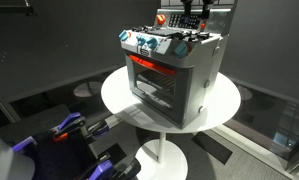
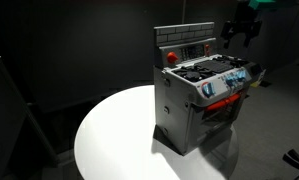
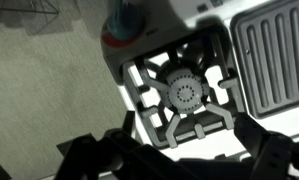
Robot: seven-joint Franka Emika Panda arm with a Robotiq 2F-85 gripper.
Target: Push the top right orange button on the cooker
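Wrist view shows a teal knob with an orange-red ring at its base blurred at the top edge, up and to the left of the black burner grate [image 3: 184, 95] that fills the middle. The gripper [image 3: 179, 150] is centred over that burner, not over the button, with a ribbed grey grill plate [image 3: 274, 55] off to the right.

In both exterior views the button [image 1: 160, 18] [image 2: 171, 56] sits on the upright back panel of the grey toy cooker [image 1: 179, 80] [image 2: 189, 110], which stands on a round white table [image 1: 119, 95].

My judgement is that the step in hand is the approach, and no press has begun. To do it well, line one fingertip up with the button's face and push squarely into the panel. A glancing touch could slide off the dome or tip the light cooker backwards. Narrowing the fingers first would give a firmer, more exact point of contact.

The gripper [image 1: 192, 18] [image 2: 241, 25] hangs above the cooker's top, apart from it. Its dark fingers [image 3: 94, 155] are spread wide at the lower corners of the wrist view — holding nothing, touching nothing.
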